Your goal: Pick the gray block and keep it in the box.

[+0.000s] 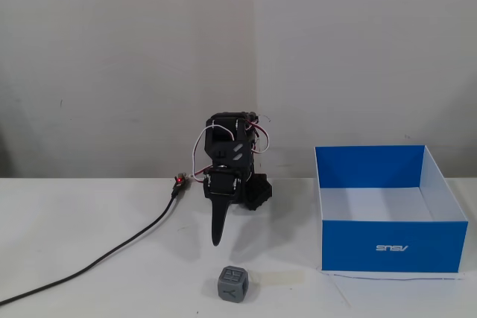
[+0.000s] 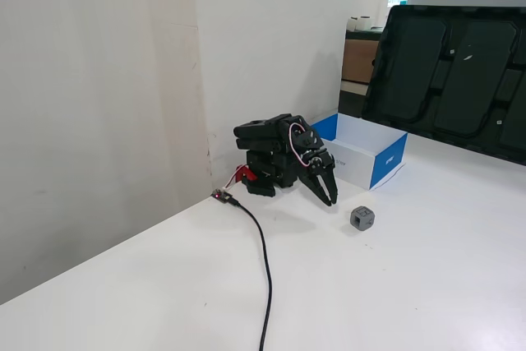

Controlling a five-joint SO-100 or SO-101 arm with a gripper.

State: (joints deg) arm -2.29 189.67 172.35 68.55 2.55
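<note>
Approach step: block not yet picked, arm folded low at its base.

Nearest the camera in a fixed view, the gray block (image 1: 232,283) sits on the white table (image 1: 89,288), free on all sides, with a pale strip of tape (image 1: 279,278) just beside it. Behind it the gripper (image 1: 217,240) points down near the table, well short of the block; jaws look pressed together, holding nothing. The black cable (image 1: 112,255) runs off to the view's left. The blue box (image 1: 391,245) stands open and empty to the view's right. Next move likely needs the jaws spread, a reach forward over the block (image 2: 362,218), then a descent around it.
</note>
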